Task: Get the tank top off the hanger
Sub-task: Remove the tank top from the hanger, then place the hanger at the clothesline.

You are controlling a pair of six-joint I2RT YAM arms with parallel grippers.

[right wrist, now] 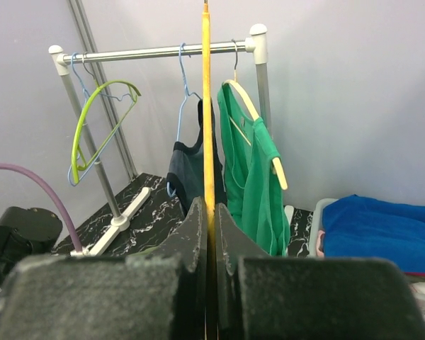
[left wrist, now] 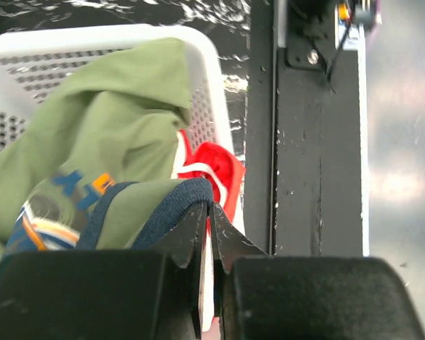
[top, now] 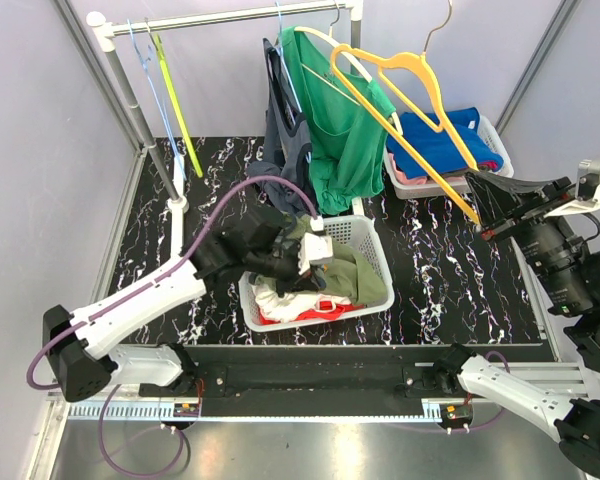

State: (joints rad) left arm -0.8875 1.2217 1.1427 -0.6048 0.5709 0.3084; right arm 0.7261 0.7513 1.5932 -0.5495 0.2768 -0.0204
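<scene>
The olive tank top [left wrist: 120,120] with navy trim lies crumpled in the white basket [left wrist: 198,42]; in the top view the tank top [top: 365,275] fills the basket's right half. My left gripper [left wrist: 211,207] hangs over it, jaws together at the tips with only a sliver between them, and the navy hem is pinched between the fingertips. From above, the left gripper [top: 298,262] is above the basket's middle. My right gripper [right wrist: 211,205] is shut on the bare orange hanger [right wrist: 206,106], holding that hanger [top: 410,90] up at the right.
A rail [top: 230,15] at the back carries a green top on a cream hanger [top: 345,140], a dark garment on a blue hanger [top: 285,130] and a bare yellow-green hanger [top: 175,100]. A second basket [top: 500,140] with blue cloth stands back right. A red garment [left wrist: 216,166] lies under the tank top.
</scene>
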